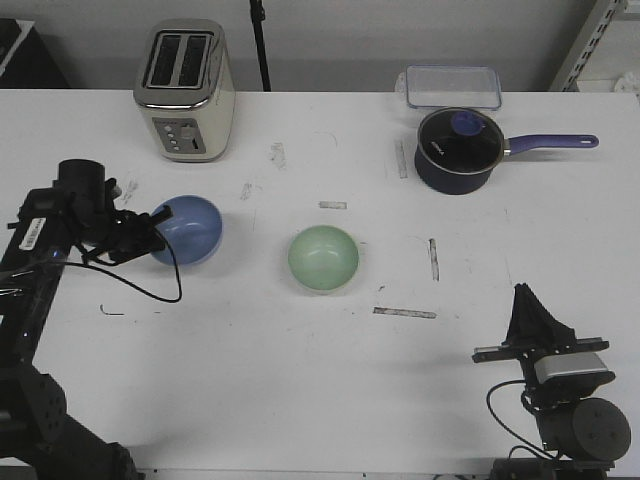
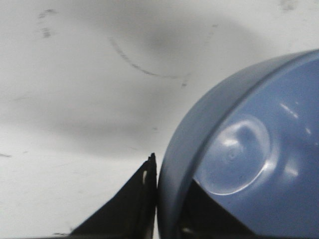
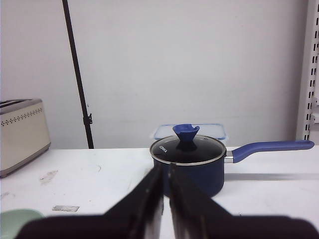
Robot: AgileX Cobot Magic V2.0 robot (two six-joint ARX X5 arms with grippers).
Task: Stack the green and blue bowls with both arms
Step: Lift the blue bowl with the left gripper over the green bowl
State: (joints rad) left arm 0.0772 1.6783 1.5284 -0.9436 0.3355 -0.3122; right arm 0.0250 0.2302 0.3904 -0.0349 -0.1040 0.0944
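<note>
Rim-pinched by our left gripper near the table's left edge, the blue bowl looks light, stiff and slippery; our right gripper rests closed, empty.

Toaster, cream and chrome, two slots, upright at the far left of the white table. Saucepan, dark blue, glass lid with blue knob, long handle pointing right, at the far right. Clear lidded container just behind the saucepan; scuff marks and tape strips scattered across the tabletop.
</note>
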